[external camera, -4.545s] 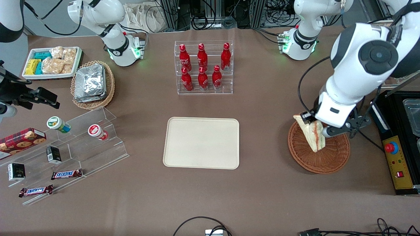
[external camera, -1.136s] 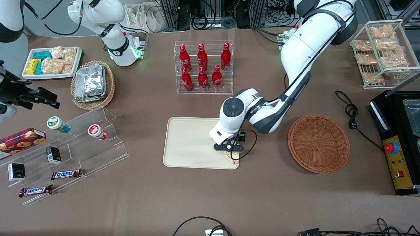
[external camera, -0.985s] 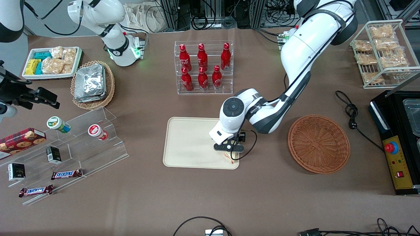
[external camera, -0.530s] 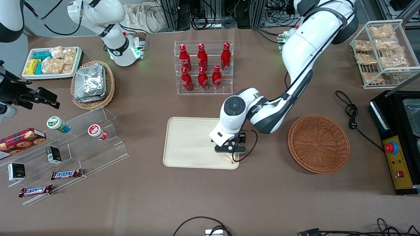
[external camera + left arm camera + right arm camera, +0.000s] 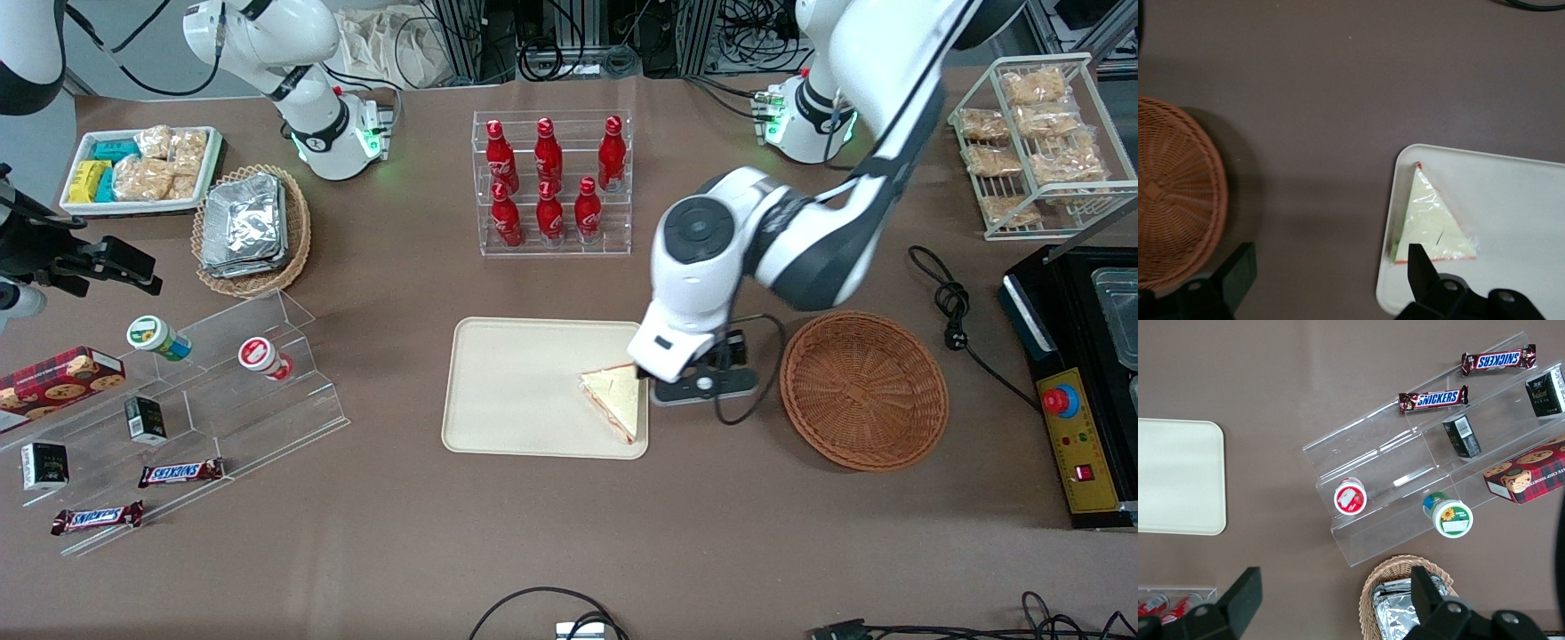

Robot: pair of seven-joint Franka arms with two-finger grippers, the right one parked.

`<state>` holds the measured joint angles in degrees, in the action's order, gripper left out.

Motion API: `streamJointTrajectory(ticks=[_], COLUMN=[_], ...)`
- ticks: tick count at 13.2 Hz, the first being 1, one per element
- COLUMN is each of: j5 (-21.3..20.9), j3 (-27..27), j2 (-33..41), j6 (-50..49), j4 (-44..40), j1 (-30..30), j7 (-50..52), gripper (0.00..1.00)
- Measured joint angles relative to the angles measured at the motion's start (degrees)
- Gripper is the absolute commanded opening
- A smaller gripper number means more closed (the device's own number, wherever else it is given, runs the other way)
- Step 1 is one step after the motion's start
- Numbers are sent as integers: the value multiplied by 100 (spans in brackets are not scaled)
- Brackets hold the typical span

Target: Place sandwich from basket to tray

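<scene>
The sandwich [image 5: 615,402] [image 5: 1432,227] lies flat on the cream tray [image 5: 520,382] [image 5: 1518,213], in the corner closest to the basket and the front camera. The reddish-brown wicker basket [image 5: 863,389] [image 5: 1171,193] holds nothing. My gripper [image 5: 702,384] [image 5: 1330,257] hangs open over the bare tabletop between tray and basket, just beside the tray's edge. Nothing is between its fingers, and one fingertip [image 5: 1417,257] shows over the tray's rim near the sandwich.
A clear rack of red bottles [image 5: 551,182] stands farther from the camera than the tray. A wire rack of snack packets [image 5: 1036,142], a black machine [image 5: 1085,382] and a cable [image 5: 951,302] lie toward the working arm's end. Acrylic snack shelves [image 5: 178,391] lie toward the parked arm's end.
The gripper has let go of the sandwich, risen and moved off the tray toward the basket. The sandwich, before mostly hidden under the hand, now lies uncovered on the tray.
</scene>
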<state>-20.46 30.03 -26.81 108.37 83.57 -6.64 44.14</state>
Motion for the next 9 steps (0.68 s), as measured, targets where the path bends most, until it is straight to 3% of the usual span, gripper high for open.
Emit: streamJointTrajectory(ticks=[3,6,9], j5=[1020,1457,1582], j3=[-11,-94,-1097], j2=[798,1273,1577], j6=[-666,-1016,-1097], j4=[119,213,369], j1=[873,1494,1055], j7=[-1445,-2439,-2971], gripper=[100,100,100])
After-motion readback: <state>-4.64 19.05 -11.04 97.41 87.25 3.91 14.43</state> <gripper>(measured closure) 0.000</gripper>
